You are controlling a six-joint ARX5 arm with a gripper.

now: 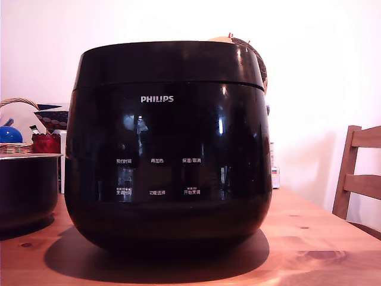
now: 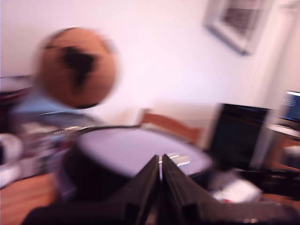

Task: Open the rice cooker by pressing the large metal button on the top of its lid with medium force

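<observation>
None of the task shows as done. In the exterior view the rice cooker stands upright in the middle of the wooden worktop, filling most of the frame, its PHILIPS logo and small white labels facing the camera. The lid sits flat and closed on the body, the seam between them running level all the way round. From this low angle the lid's top surface is hidden, so the metal button cannot be seen there, and the arm does not appear in that view at all.

Everything therefore seems left to do: find the button, come down on it, press, and let the lid spring up.

The wrist view is badly smeared by motion. The claw has its two dark fingers pressed together, with only a thin line between them; it holds nothing. It hangs above and short of the cooker's lid, which shows as a pale, shiny round top just beyond the fingertips. Whether the tips touch the lid I cannot tell through the blur, though they look clear of it. A small bright glint lies just past the tips; it may be the button, but that is a guess.

A dark metal-rimmed pot sits at the exterior view's left, near the cooker.
</observation>
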